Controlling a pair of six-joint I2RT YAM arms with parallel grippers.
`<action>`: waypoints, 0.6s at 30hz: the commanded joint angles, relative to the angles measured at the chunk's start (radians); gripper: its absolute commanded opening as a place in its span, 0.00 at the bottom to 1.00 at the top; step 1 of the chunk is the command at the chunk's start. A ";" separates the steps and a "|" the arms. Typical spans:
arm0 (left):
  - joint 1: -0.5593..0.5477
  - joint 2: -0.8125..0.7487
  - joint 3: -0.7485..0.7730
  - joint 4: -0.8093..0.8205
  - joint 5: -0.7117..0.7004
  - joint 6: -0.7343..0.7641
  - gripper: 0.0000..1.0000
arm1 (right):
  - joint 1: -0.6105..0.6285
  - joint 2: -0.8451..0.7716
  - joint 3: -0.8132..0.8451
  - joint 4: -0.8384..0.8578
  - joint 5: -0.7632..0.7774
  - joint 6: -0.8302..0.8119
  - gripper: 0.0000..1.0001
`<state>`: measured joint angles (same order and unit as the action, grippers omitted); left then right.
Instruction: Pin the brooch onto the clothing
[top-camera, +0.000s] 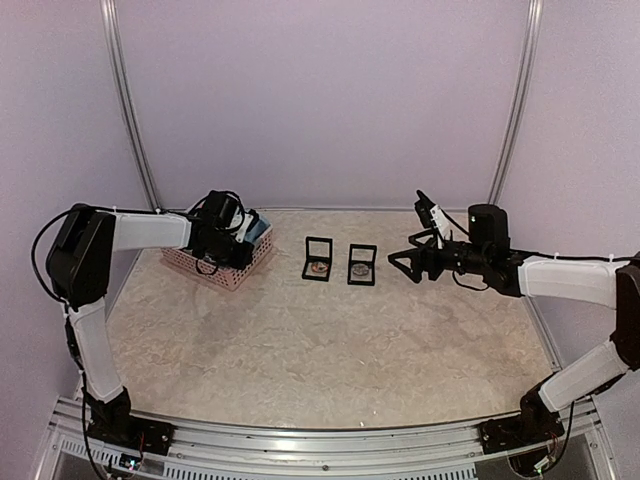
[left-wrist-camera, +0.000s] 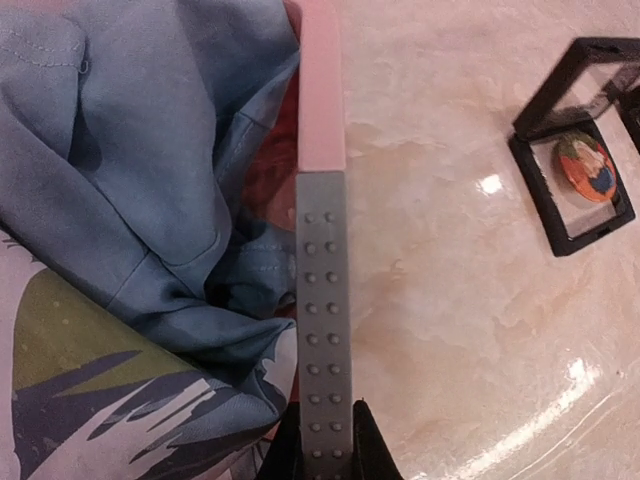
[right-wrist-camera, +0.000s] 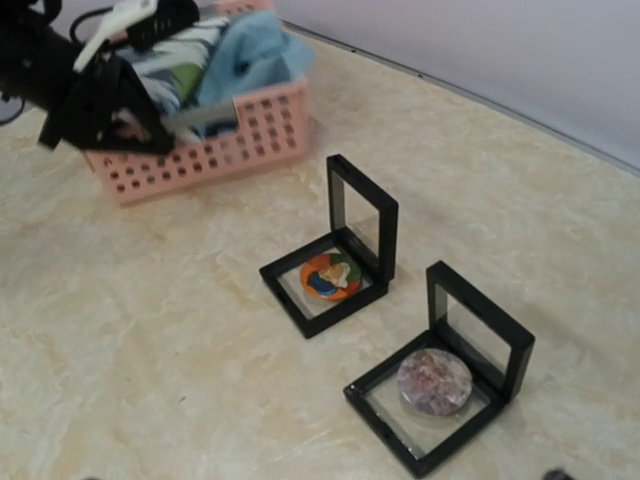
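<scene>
Your left gripper (left-wrist-camera: 322, 200), jaws narrow, lies at frame centre along the basket (left-wrist-camera: 322, 80) rim, just beside the clothing (left-wrist-camera: 150, 150). Your right gripper (top-camera: 402, 262) stands wide.

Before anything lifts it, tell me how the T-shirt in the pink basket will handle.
Likely floppy: the T-shirt lies crumpled in deep folds, so it should drape when raised. Probably light, being thin cloth. It may drag the pink basket, whose rim it bunches against.

Marble-look table (top-camera: 300, 350): pink basket (top-camera: 230, 276), two black cases (top-camera: 318, 259) (top-camera: 362, 265) (lids up).
</scene>
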<state>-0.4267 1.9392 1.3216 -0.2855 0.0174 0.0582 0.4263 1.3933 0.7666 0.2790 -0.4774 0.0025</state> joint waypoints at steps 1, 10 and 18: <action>0.168 -0.003 0.019 -0.003 -0.090 -0.189 0.00 | 0.017 0.013 0.031 -0.029 0.018 0.029 0.91; 0.249 0.172 0.214 -0.046 -0.119 -0.086 0.00 | 0.020 0.022 0.034 -0.056 0.047 0.020 0.91; 0.244 0.264 0.344 -0.052 -0.026 0.006 0.01 | 0.021 0.041 0.015 -0.028 0.079 0.029 0.91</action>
<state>-0.1745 2.1502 1.6131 -0.3279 -0.0902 -0.0322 0.4320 1.4101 0.7750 0.2420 -0.4198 0.0204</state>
